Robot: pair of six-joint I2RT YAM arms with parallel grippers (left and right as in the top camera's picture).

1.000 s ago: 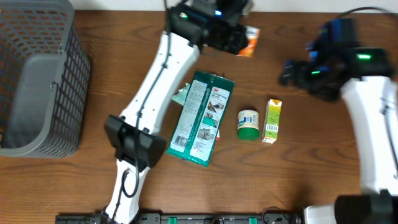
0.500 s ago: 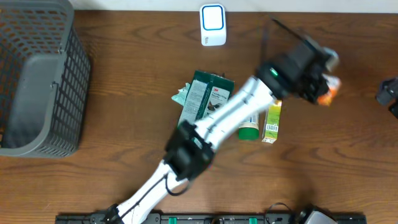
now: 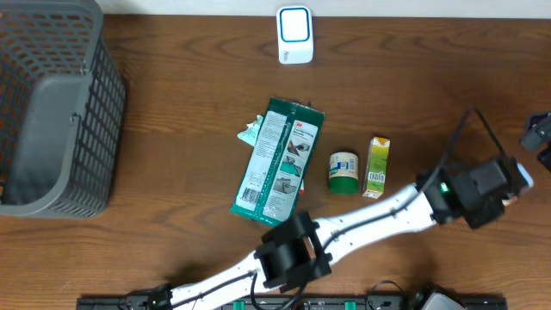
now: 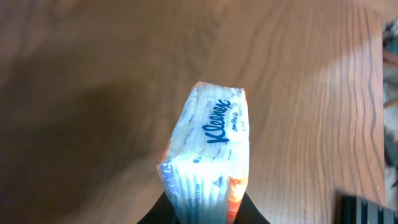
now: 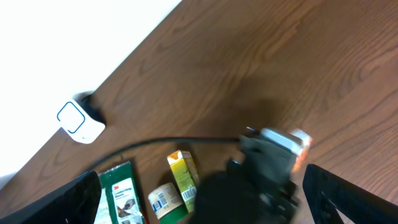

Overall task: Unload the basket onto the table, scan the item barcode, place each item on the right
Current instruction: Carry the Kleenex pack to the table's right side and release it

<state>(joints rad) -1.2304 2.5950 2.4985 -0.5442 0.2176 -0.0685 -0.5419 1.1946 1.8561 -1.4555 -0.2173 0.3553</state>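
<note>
A Kleenex tissue pack (image 4: 208,149), white and blue with orange ends, stands upright between the jaws of my left gripper (image 4: 202,208), which is shut on its lower end. Overhead, that gripper (image 3: 508,188) is stretched to the table's right side, and the pack (image 3: 520,180) shows only as a small white and orange tip. The white scanner (image 3: 294,34) with a blue square stands at the back centre, far from the pack. My right gripper (image 5: 202,174) is open and holds nothing, hovering above the left arm; overhead only a bit of it (image 3: 538,133) shows at the right edge.
A green 3M package (image 3: 277,164), a green and white tub (image 3: 343,171) and a yellow-green carton (image 3: 376,167) lie in the middle. A grey plastic basket (image 3: 52,112) stands at the left. The left arm (image 3: 379,215) crosses the front of the table.
My left arm has swung with the tissue pack from beside the scanner, across the table, to the right front. The right arm has pulled back to the right edge.
</note>
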